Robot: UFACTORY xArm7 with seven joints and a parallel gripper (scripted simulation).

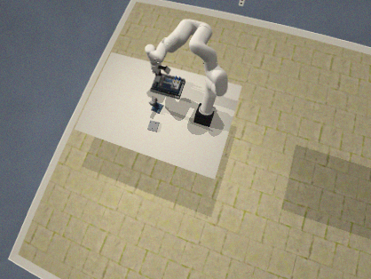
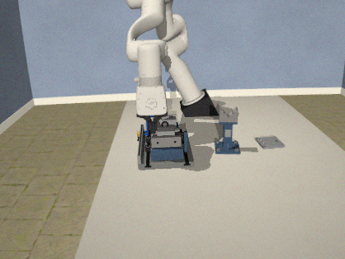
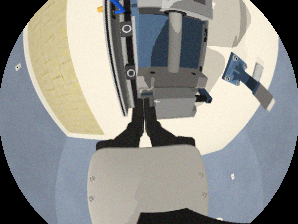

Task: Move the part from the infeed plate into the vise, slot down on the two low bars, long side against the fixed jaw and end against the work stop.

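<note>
Hovering at the near end of the vise (image 2: 167, 153), the gripper (image 3: 145, 111) has its fingers pressed together with nothing between them. The grey part (image 3: 174, 87) lies in the vise, just beyond the fingertips in the wrist view; whether they touch it cannot be told. The infeed plate (image 2: 269, 142) lies bare, well apart to the side. The blue V-block (image 2: 227, 133) stands between plate and vise.

Bright even light from above, soft grey shadows on the pale mat (image 1: 115, 111) beside the arm (image 1: 209, 80), coarse blocky pixels, wrist view round with strong edge bending.
</note>
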